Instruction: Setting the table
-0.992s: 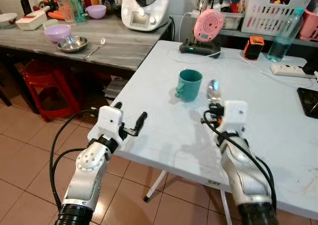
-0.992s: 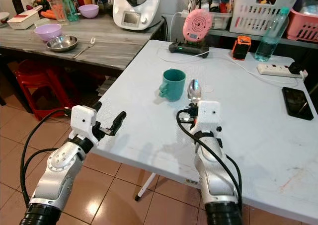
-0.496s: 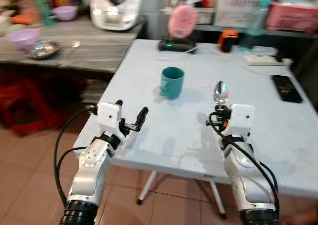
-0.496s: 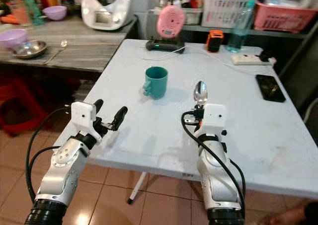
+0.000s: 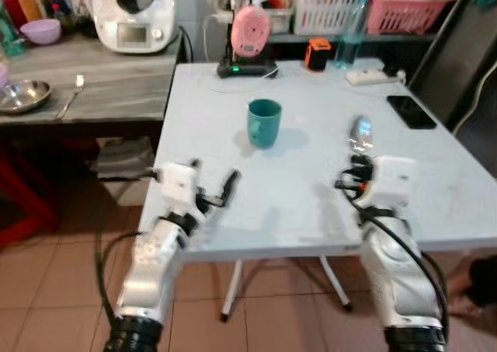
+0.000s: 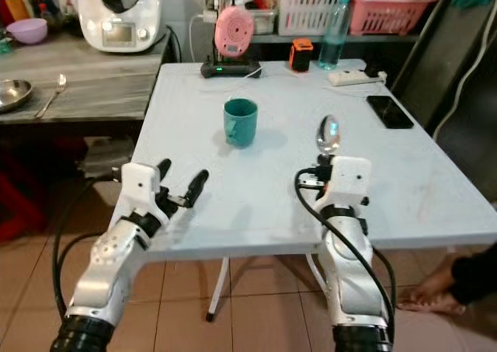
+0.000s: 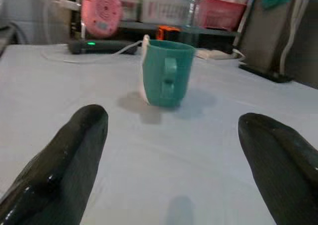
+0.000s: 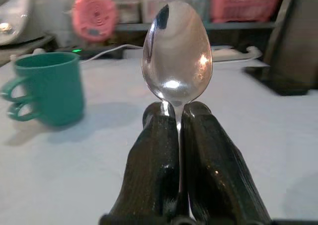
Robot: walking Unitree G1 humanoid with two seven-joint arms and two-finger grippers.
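Observation:
A teal mug [image 6: 240, 121] stands upright near the middle of the white table [image 6: 256, 189]. My right gripper [image 6: 325, 158] hovers over the table to the right of the mug and nearer to me, shut on the handle of a metal spoon [image 6: 328, 133] whose bowl points up. In the right wrist view the spoon [image 8: 176, 53] rises from between the closed fingers [image 8: 151, 155], with the mug [image 8: 47, 88] off to one side. My left gripper [image 6: 182, 177] is open and empty over the table's near left edge, and its wrist view faces the mug [image 7: 166, 73].
At the table's far edge sit a pink round device [image 6: 234, 26], an orange item [image 6: 300, 54], a water bottle [image 6: 335, 33], a power strip [image 6: 349, 78] and a phone [image 6: 387, 111]. The left counter holds a steel bowl [image 6: 14, 94], a fork [image 6: 54, 88] and a white appliance [image 6: 116, 14]. A person's foot [image 6: 435, 286] rests on the floor, lower right.
The camera has swung, so the whole table now sits more centred in view. Both arms keep their pose: the right one still grips the spoon and the left one stays open.

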